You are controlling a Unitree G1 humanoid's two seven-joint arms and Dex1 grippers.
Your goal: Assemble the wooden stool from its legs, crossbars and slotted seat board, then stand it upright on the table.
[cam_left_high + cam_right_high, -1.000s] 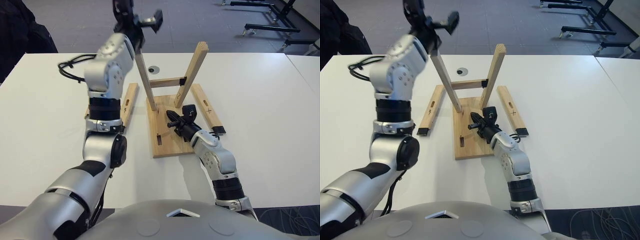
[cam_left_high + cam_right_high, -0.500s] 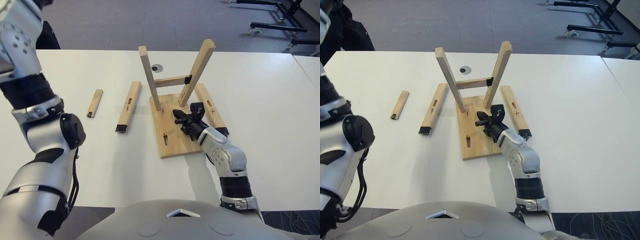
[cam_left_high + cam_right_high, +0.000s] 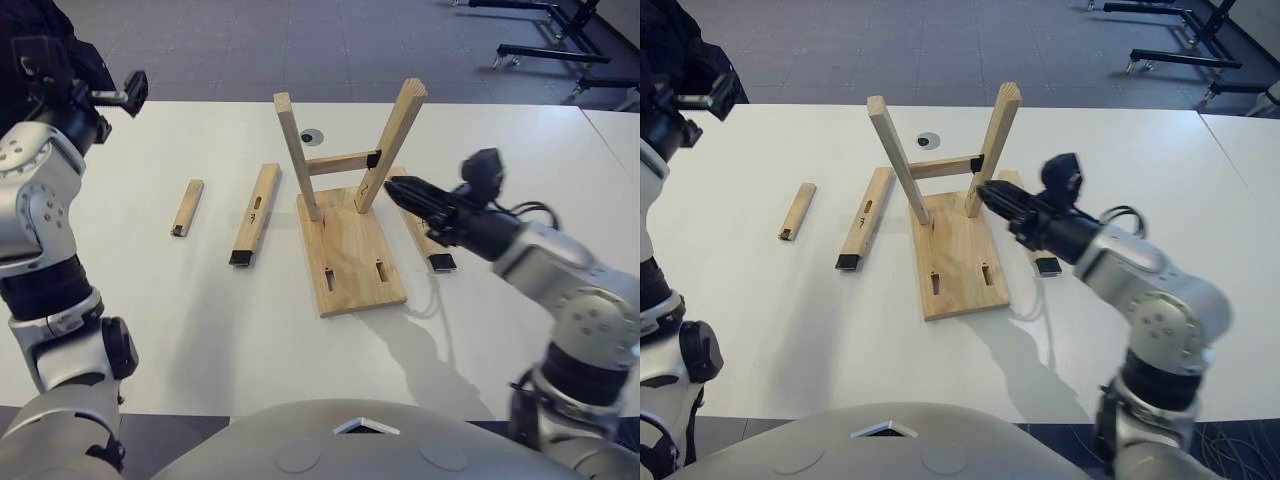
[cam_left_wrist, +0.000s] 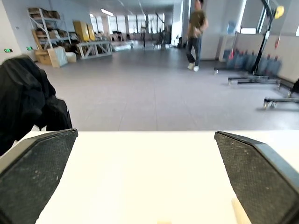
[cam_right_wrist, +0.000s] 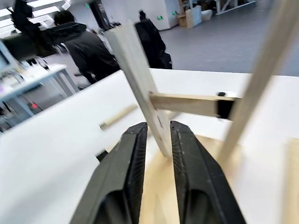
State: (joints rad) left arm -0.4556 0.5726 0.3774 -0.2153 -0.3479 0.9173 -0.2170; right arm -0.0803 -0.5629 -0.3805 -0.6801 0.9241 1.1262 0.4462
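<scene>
The slotted seat board (image 3: 355, 250) lies flat mid-table. Two legs (image 3: 298, 150) (image 3: 392, 140) stand up from its far end, joined by a crossbar (image 3: 340, 162). A loose leg (image 3: 256, 212) and a short crossbar (image 3: 186, 207) lie to its left. Another loose leg (image 3: 437, 255) lies to its right, partly hidden by my right arm. My right gripper (image 3: 393, 187) hovers over the board's right side, slightly open and empty, tips close to the right upright leg. My left gripper (image 3: 85, 75) is raised at the far left, wide open, holding nothing.
A round grommet (image 3: 316, 135) sits in the white table (image 3: 200, 320) behind the stool parts. A dark jacket (image 4: 28, 102) hangs beyond the table's far left edge. Metal frames (image 3: 545, 50) stand on the floor at the back right.
My right gripper has lifted off the seat board and swung up and right, now pointing at the right upright leg. My left gripper has moved over to the far left.
</scene>
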